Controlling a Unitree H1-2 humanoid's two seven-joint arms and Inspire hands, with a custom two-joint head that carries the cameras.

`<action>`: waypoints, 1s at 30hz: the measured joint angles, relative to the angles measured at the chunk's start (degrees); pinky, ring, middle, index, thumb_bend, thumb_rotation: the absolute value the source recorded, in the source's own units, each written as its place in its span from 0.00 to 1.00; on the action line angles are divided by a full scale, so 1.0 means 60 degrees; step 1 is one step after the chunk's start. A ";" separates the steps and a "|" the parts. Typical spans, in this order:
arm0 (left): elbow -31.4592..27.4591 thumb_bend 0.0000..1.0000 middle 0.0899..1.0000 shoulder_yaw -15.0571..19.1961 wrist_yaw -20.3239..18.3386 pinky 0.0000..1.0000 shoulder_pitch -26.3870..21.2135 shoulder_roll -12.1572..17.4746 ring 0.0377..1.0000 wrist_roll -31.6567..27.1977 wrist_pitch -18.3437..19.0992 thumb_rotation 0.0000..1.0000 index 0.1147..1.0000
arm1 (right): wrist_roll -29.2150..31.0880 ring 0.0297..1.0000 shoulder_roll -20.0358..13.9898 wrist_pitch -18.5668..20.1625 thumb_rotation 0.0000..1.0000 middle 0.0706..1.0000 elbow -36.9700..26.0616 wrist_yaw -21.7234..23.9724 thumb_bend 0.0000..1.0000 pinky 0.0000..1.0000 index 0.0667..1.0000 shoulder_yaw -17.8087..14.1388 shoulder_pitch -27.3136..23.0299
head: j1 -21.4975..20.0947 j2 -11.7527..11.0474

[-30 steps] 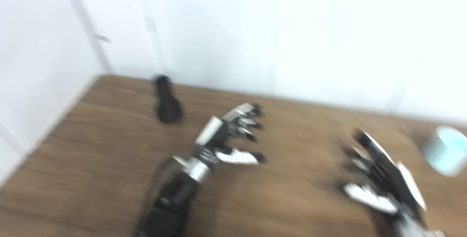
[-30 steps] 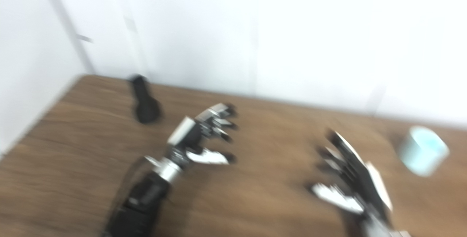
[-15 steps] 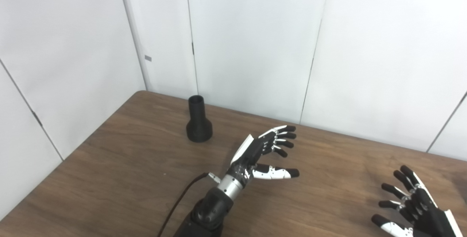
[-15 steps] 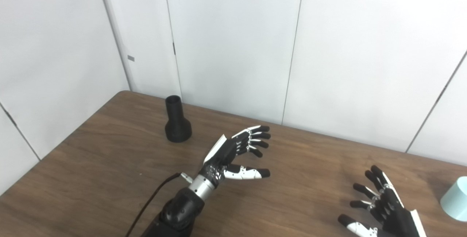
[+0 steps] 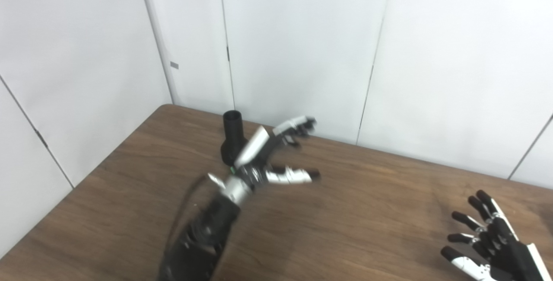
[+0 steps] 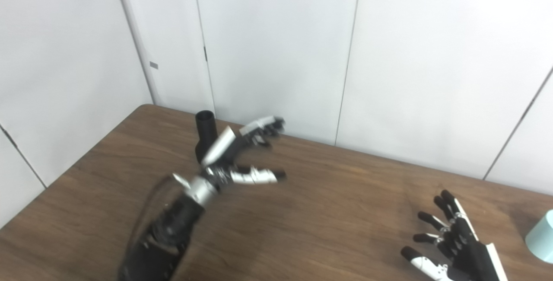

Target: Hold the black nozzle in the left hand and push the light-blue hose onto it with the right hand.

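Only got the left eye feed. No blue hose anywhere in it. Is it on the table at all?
Observer: Yes. The right eye view shows the light-blue hose at the far right of the table, partly cut off by the frame edge.
Operator: Right robot hand on it?
Observer: No. The right robot hand is open, and bare tabletop shows between it and the hose.
Operator: Which way from the hand?
Observer: To the hand's right, about level with its fingers.
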 measured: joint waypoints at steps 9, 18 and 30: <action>0.0080 0.73 0.88 0.0501 0.0875 0.89 -0.0989 0.0888 0.91 0.1463 0.0537 0.15 0.87 | -0.0093 0.78 0.0018 0.0681 0.00 0.95 -0.0364 -0.0098 0.52 0.59 0.96 -0.0004 0.0001 | -0.0044 -0.0015; 0.0261 0.79 0.94 0.1055 0.1685 0.88 -0.1376 0.1659 0.98 0.2232 0.1636 0.20 0.91 | -0.0109 0.78 0.0130 0.0930 0.00 0.94 -0.0647 -0.0128 0.50 0.57 0.95 0.0002 -0.0012 | 0.0058 -0.0029; 0.0024 0.98 1.00 0.0224 0.1245 1.00 -0.1006 0.1548 1.00 0.4108 0.4403 0.45 1.00 | -0.0256 0.77 0.0106 0.1043 0.00 0.94 -0.0699 -0.0124 0.47 0.59 0.96 0.0006 -0.0016 | 0.0088 0.0059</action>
